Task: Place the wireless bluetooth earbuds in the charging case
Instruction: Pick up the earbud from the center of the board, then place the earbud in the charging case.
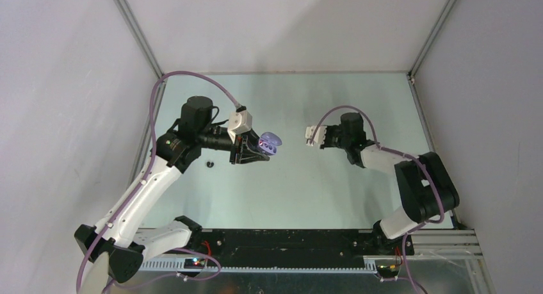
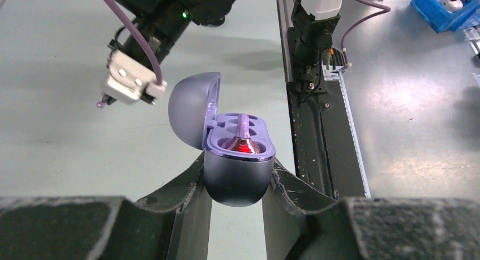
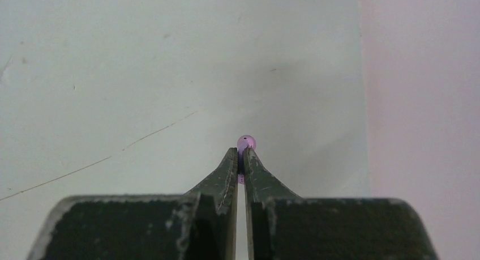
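Observation:
My left gripper is shut on the purple charging case and holds it above the table. In the left wrist view the case sits between my fingers with its lid open to the left. A pale purple stem with a red glow below it stands in one well. My right gripper is shut on a pale purple earbud that pokes out past the fingertips. It hovers right of the case, apart from it. That earbud also shows in the left wrist view. A small black object lies on the table.
The pale green table is boxed in by grey walls at the left, back and right. A black rail runs along the near edge between the arm bases. A blue bin stands off the table.

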